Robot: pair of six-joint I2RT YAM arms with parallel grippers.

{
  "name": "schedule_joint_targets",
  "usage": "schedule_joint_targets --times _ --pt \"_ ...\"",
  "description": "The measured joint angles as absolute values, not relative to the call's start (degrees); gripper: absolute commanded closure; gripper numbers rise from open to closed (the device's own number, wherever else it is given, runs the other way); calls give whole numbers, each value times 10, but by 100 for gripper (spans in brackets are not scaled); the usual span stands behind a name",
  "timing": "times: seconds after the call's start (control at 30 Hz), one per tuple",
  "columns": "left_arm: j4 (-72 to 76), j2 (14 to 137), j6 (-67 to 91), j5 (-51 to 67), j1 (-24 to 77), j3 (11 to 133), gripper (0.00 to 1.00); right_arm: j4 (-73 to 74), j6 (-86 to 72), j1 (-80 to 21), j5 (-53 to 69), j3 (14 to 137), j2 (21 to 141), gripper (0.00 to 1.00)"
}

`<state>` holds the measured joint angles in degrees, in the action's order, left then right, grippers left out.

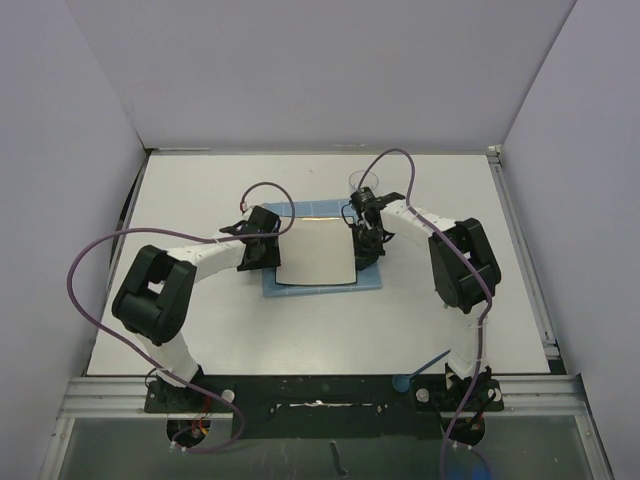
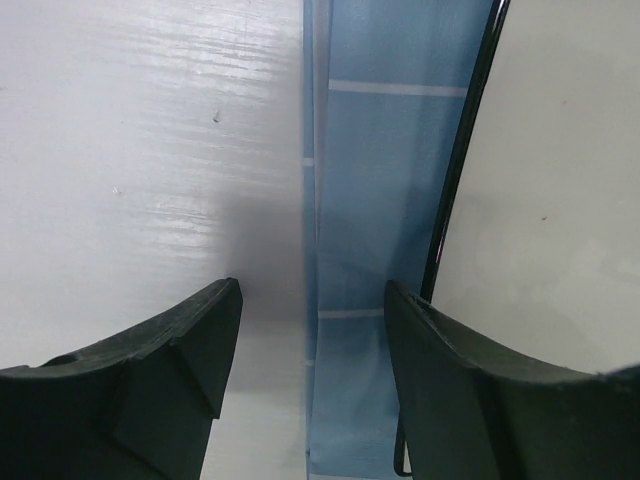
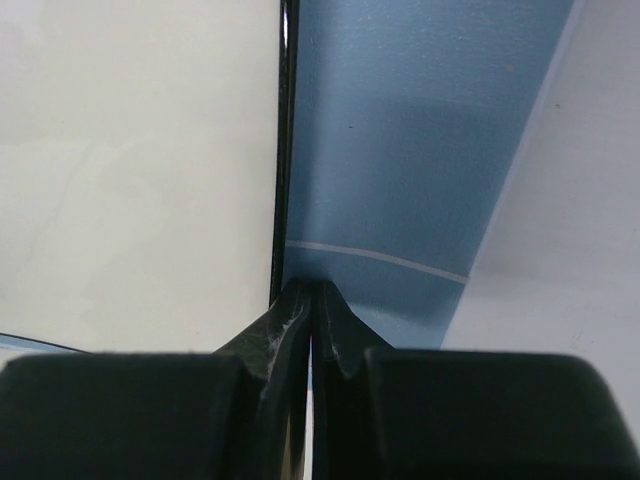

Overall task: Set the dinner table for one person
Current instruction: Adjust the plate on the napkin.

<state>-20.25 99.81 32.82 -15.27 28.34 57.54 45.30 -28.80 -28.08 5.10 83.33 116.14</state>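
A square white plate [image 1: 315,250] with a thin dark rim lies on a blue placemat [image 1: 371,281] in the middle of the white dinner table [image 1: 200,190]. My left gripper [image 1: 264,247] stands open at the plate's left edge. In the left wrist view its fingers [image 2: 310,295] straddle the placemat's strip [image 2: 390,200], with the plate [image 2: 560,200] just to the right and nothing between them. My right gripper [image 1: 365,243] is at the plate's right edge. In the right wrist view it [image 3: 310,290] is shut where the plate's dark rim [image 3: 285,150] runs into the fingertips.
A clear cup [image 1: 362,182] stands on the table just behind the right gripper, off the placemat's far right corner. A small blue object [image 1: 405,382] lies at the near edge by the right arm's base. White walls enclose the table on three sides.
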Motion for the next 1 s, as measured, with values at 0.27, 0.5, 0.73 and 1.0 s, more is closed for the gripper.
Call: schedule_joint_targets --times 0.27,0.5,0.73,1.0 --pt "-209 996 328 -150 283 575 42 453 -288 -280 51 833 1161 100" --pt "-213 996 327 -140 284 575 42 470 -275 -268 29 840 1159 38" --pt "-212 994 328 -118 298 575 42 462 -263 -222 23 849 1153 35" --pt "-187 992 349 -49 327 575 42 425 -266 -203 79 846 1104 35"
